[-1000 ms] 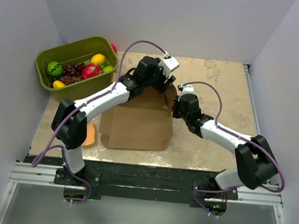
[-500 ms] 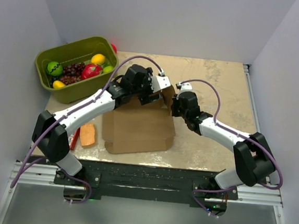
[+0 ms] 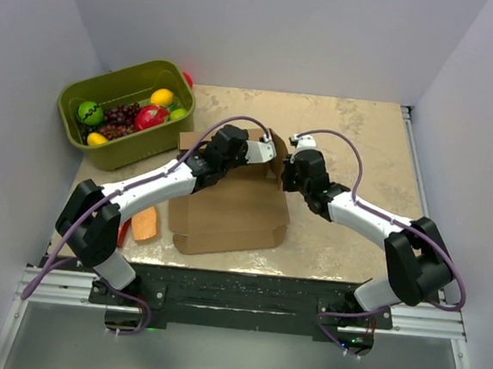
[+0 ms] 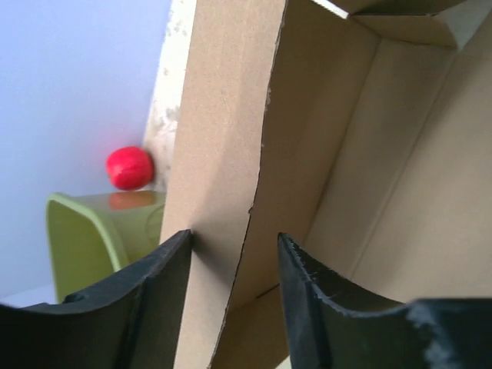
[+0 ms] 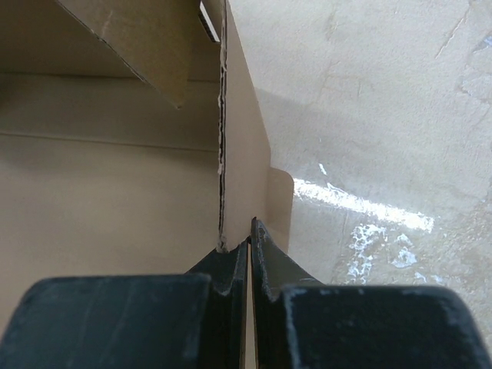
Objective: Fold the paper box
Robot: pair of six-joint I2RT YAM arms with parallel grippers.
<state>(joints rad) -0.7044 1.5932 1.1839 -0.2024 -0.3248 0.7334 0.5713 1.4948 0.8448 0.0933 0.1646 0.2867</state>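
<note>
The box (image 3: 231, 209) sits at frame centre on the table (image 3: 363, 134). Our right jaws pinch its right wall; our left jaws stand apart, straddling the upright wall along its upper edge.

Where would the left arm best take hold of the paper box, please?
Probably the paper box's raised flap, approached from its free edge, one of the fingers on each face: it stands thin and edge-on, so it slips between them.
</note>
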